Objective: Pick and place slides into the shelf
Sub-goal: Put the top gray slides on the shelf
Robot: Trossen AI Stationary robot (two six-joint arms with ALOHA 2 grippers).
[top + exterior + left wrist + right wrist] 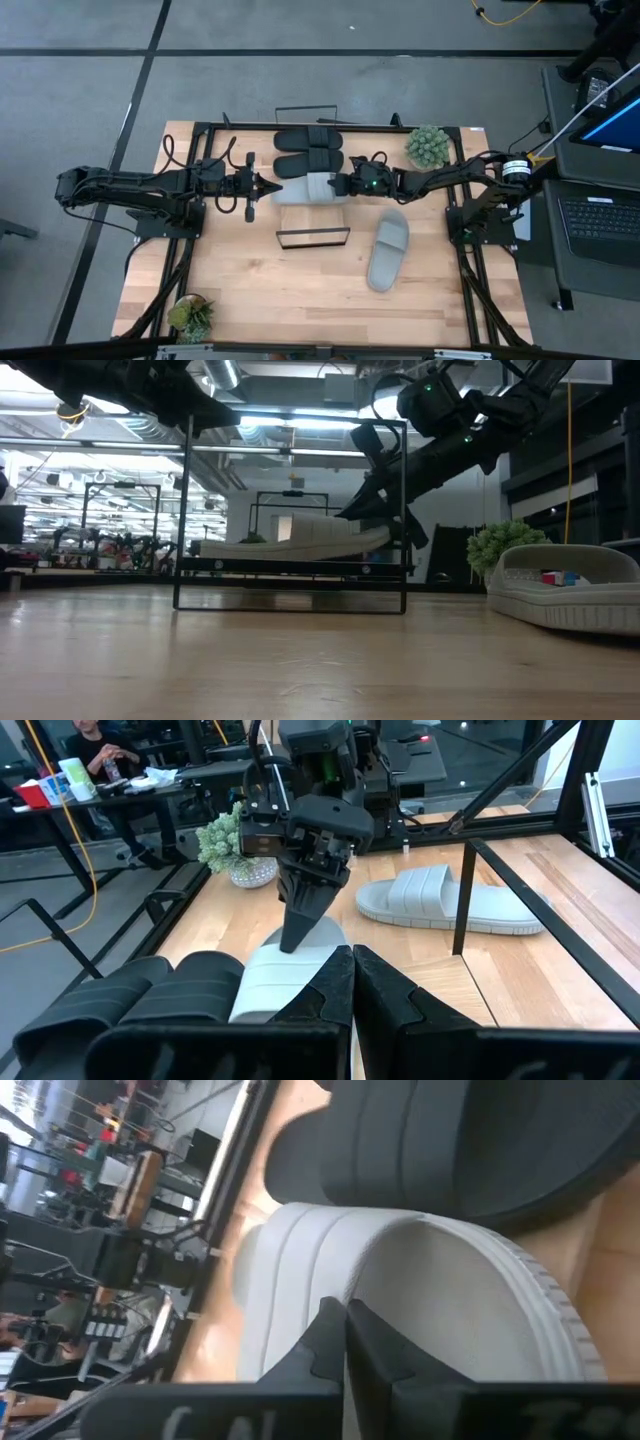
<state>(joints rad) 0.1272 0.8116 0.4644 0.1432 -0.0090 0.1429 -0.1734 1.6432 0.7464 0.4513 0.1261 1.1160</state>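
Slide: light grey (305, 188), on shelf (312, 237) beside black pair.
Right end effector (338, 187): pinched on its edge; release gently.
Left end effector (272, 186): closed, empty.

Three slides sat side by side on the shelf (312, 236): two slides (308, 150) behind, the third slide (308, 188) in front of them. The fourth slide (389, 249) lay on the counter (290, 290), right of the shelf.
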